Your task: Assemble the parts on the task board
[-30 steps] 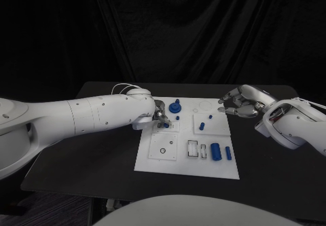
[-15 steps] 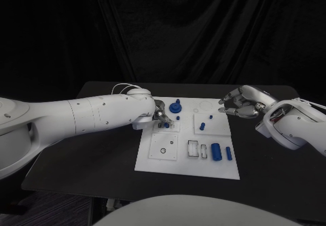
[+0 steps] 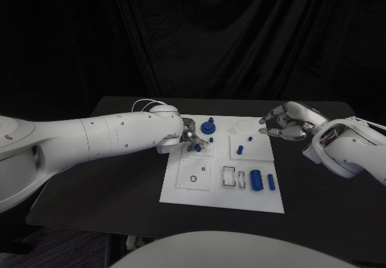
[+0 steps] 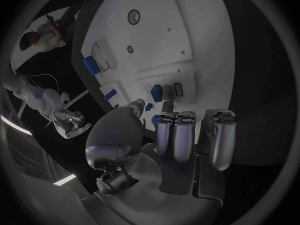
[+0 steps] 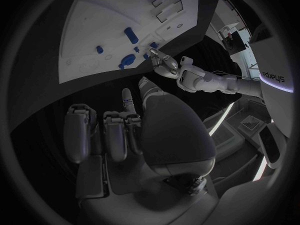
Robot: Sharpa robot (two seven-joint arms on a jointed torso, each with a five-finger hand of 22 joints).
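Observation:
The white task board (image 3: pixel 181 192) lies mid-table. My left hand (image 3: pixel 191 138) is low over its far left part, thumb and a finger just above a small blue part (image 3: pixel 197 148) on the board. The left wrist view shows that part (image 4: pixel 157 92) beside a fingertip (image 4: pixel 167 94), next to a small slot (image 4: pixel 177 88). My right hand (image 3: pixel 285 124) hovers past the board's far right corner, fingers loosely bent and apart, nothing in them. From the right wrist view, the board (image 5: pixel 94 20) and my left hand (image 5: pixel 164 60) lie beyond its fingers.
Other blue parts are on the board: a knob (image 3: pixel 208 127), a short peg (image 3: pixel 239 149), a tiny piece (image 3: pixel 249 138), a thick cylinder (image 3: pixel 256 180) and a thinner one (image 3: pixel 270 181). Rectangular slots (image 3: pixel 228 176) and a round hole (image 3: pixel 192 178) sit nearer me.

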